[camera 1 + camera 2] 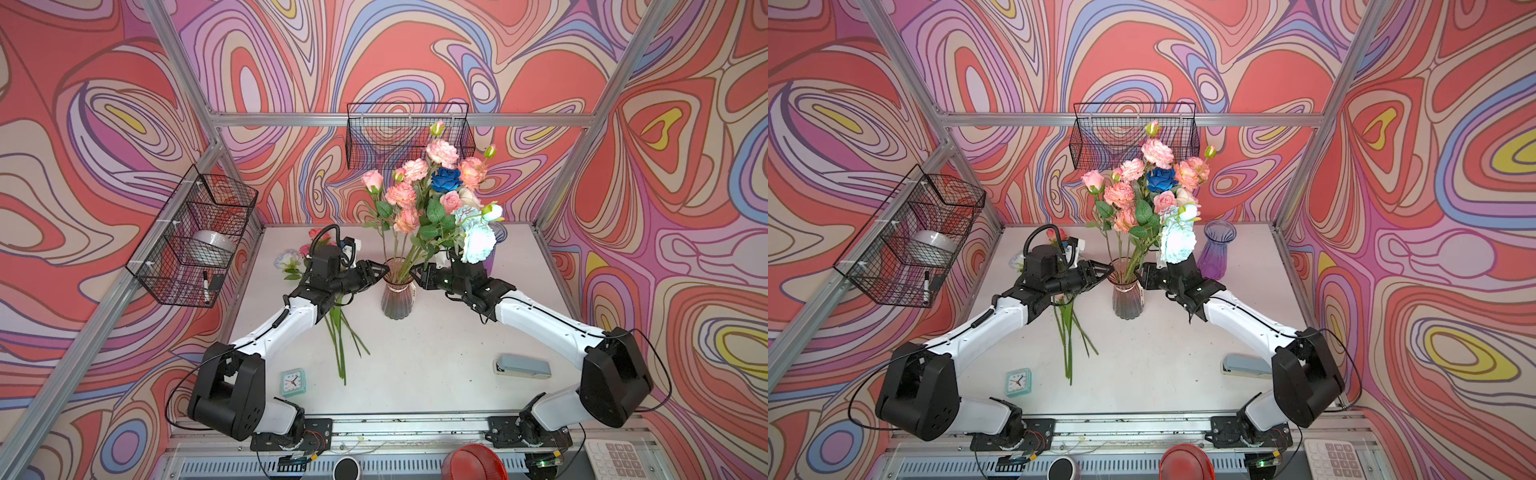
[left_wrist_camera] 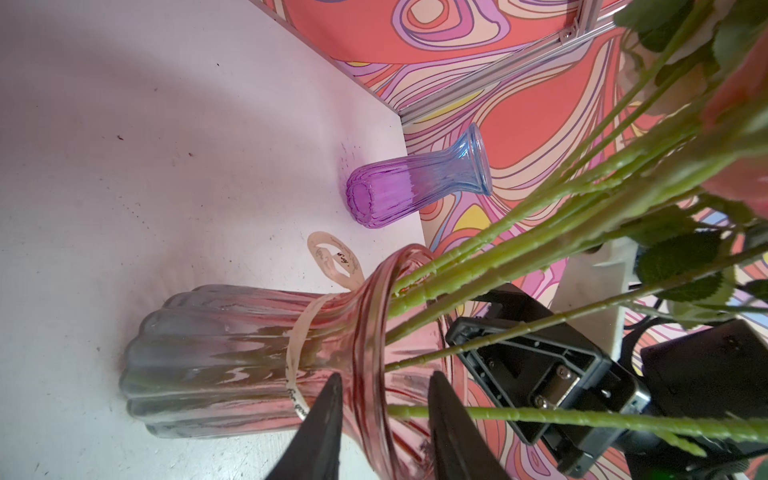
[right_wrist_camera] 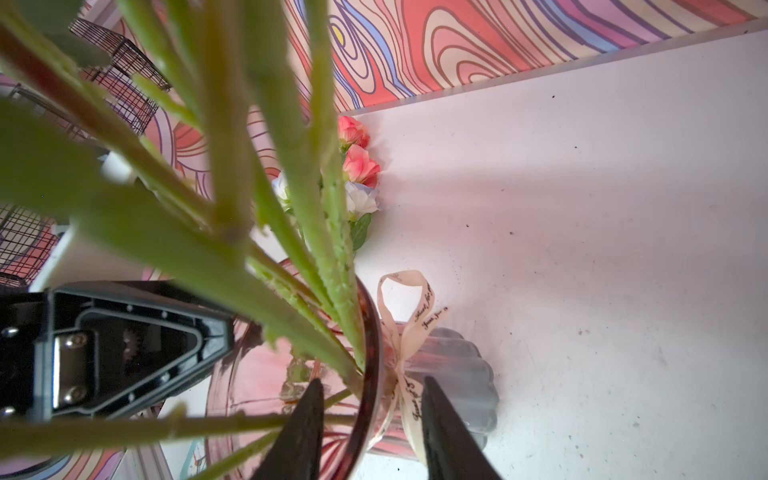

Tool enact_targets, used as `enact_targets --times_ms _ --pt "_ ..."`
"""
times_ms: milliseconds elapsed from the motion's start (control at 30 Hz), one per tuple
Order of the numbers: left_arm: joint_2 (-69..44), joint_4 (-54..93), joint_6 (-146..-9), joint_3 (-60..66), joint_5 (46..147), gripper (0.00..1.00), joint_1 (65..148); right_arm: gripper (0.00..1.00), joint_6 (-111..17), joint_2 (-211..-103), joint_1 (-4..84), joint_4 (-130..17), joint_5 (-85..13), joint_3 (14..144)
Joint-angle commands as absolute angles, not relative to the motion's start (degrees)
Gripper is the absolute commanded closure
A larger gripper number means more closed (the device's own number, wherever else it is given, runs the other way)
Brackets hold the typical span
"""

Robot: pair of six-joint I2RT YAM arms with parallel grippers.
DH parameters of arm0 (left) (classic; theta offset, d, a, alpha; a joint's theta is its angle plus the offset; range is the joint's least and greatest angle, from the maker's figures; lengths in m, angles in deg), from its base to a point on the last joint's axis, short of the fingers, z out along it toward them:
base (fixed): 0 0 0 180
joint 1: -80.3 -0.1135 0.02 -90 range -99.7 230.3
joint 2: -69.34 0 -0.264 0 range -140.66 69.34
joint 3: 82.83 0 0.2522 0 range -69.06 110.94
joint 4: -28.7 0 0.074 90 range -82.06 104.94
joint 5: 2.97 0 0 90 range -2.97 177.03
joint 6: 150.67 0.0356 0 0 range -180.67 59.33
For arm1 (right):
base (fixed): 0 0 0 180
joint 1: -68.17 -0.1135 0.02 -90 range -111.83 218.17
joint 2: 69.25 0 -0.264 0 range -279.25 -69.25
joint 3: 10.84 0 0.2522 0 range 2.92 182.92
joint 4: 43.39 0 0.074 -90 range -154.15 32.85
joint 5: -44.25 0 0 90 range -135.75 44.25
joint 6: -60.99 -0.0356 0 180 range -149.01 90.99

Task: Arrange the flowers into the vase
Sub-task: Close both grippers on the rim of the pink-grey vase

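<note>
My left gripper (image 2: 386,374) and right gripper (image 3: 372,378) straddle the vase (image 1: 397,299) rim, jaws apart. Most flowers (image 1: 401,194) stand inside; a few loose stems (image 1: 338,332) wait beside it.

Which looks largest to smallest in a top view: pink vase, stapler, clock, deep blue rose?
1. pink vase
2. stapler
3. clock and deep blue rose: these look about alike, and the rose stands nearer the camera, so I leave them unranked.
</note>
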State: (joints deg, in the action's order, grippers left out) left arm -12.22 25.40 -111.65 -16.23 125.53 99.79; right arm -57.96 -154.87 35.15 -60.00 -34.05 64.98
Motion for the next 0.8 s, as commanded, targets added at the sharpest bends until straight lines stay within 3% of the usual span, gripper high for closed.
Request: enact_targets --times_ms 0,333,767 --pt "-13.23 26.46 -111.03 -14.69 125.52 0.69 100.37 0.69 -56.18 -156.52 34.27 -63.14 -36.34 65.41" --pt "-15.4 28.74 -111.71 -13.28 123.97 0.8 100.87 0.87 -55.01 -157.41 34.24 -60.81 -37.17 66.59" --pt "-20.92 30.16 -111.56 -7.75 122.63 0.85 100.91 0.92 -53.0 -161.34 34.27 -58.77 -38.51 69.49"
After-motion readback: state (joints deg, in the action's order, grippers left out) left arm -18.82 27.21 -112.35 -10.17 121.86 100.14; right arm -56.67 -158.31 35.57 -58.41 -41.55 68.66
